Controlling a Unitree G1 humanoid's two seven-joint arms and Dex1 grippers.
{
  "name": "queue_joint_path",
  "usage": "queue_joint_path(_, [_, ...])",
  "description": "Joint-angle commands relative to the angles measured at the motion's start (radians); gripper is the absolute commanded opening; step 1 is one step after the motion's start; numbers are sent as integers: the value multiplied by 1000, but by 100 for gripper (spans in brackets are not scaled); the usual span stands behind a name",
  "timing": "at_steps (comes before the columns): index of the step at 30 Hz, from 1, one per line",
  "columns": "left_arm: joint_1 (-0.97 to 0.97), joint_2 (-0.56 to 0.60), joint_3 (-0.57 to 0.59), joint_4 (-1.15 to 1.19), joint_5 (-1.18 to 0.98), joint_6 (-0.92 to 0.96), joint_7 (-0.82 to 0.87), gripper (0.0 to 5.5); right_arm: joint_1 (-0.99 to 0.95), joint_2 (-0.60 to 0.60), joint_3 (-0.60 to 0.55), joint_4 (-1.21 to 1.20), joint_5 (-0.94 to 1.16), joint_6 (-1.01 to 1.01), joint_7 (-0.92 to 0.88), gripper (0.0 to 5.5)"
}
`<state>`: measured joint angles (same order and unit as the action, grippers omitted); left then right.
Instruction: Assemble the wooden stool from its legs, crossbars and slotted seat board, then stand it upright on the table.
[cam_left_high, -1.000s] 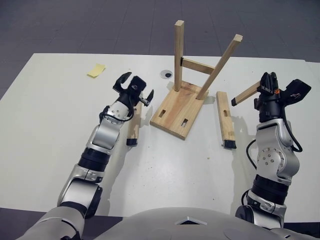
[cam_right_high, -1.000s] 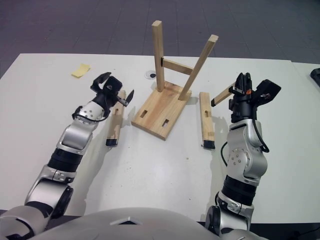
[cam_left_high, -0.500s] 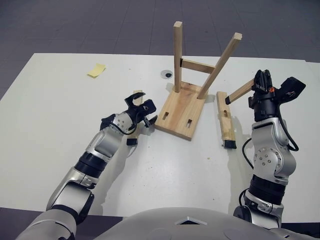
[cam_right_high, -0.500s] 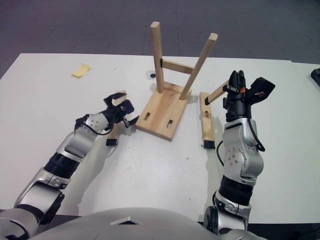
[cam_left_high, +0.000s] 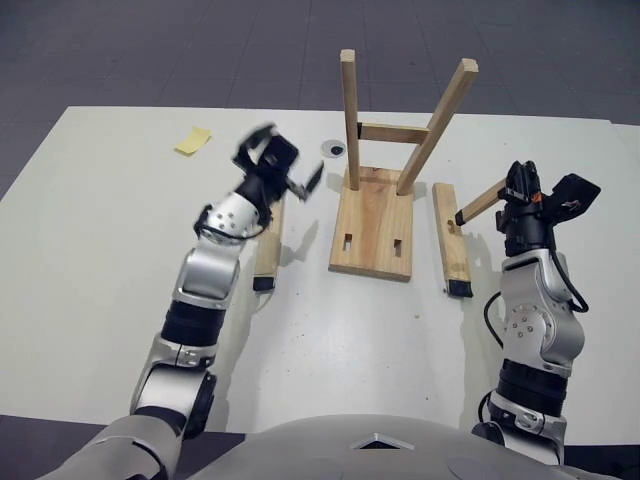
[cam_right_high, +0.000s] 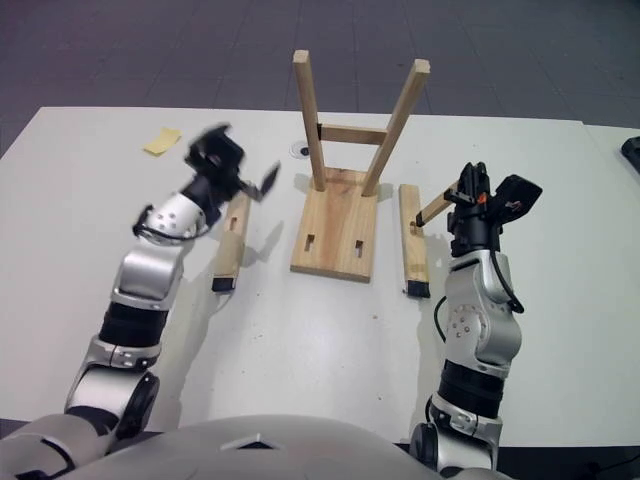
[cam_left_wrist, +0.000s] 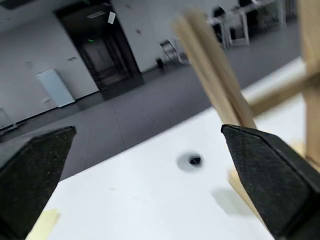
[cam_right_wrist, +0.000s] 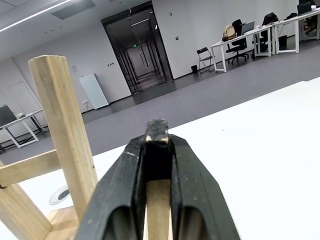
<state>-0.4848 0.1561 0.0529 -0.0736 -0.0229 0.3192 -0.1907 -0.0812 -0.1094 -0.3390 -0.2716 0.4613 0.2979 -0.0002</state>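
The slotted seat board lies flat on the white table. Two legs stand up from its far end, joined by a crossbar. A loose leg lies left of the board and another loose leg lies to its right. My left gripper hovers open and holding nothing above the far end of the left loose leg; its dark fingers stand wide apart. My right gripper is shut on a short wooden bar, which slants down toward the right loose leg; the pads clamp the bar's end.
A yellow sticky note lies at the far left of the table. A round cable hole sits just behind the board. Bare table stretches in front of the board and to the left. Grey floor lies beyond the far edge.
The seat board with its two legs has turned to lie square to me. My left gripper dipped to the board's left corner, then lifted back up. My right gripper has lowered with its bar.
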Motion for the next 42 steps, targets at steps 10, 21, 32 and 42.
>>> queue_joint_path(10, [-59,-94,168,84,-142,6,186,540,-6,29,-3,100,-5,-67,19,42])
queue_joint_path(21, [-47,-101,143,79,-142,-1,197,540,-12,9,13,156,-44,-86,23,42])
queue_joint_path(32, [-37,-108,121,12,-126,2,227,540,57,8,112,153,-166,-75,18,42])
queue_joint_path(42, [-28,-102,99,-32,-110,-1,248,540,171,20,163,214,-255,-156,35,42])
